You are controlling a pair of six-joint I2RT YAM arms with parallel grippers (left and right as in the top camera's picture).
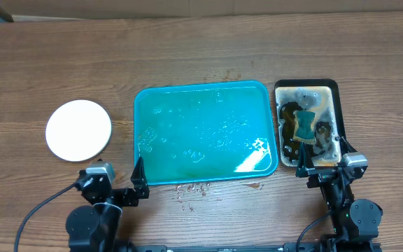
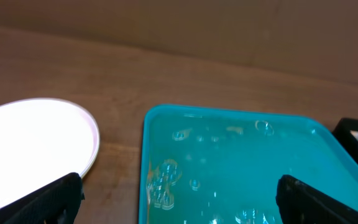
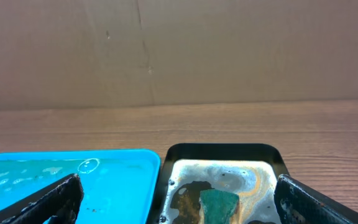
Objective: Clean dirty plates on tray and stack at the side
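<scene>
Plates (image 1: 78, 130): a white round stack on the bare table, left of the tray and well apart from it. The top face is clean and bright. The left wrist view shows only one rim at its edge, so I cannot tell how many are piled there.
Left gripper (image 2: 179, 186): raised at the near left corner of the tray, its fingers spread wide with nothing between them.
Tray (image 1: 205, 91): teal-blue, in the middle of the table, holding only a wet film, beads of water and a few bubbles.
Table (image 1: 201, 49): brown wood grain.
Droplets (image 1: 191, 189): a scatter of water on the wood just off the tray's near rim.
Basin (image 1: 336, 87): black-rimmed, just beside the tray's right edge, full of murky brown water.
Sponge (image 1: 303, 124): teal, sitting in the basin's dirty water.
Right gripper (image 3: 179, 186): at the basin's near end, its fingers parted wide and holding nothing.
</scene>
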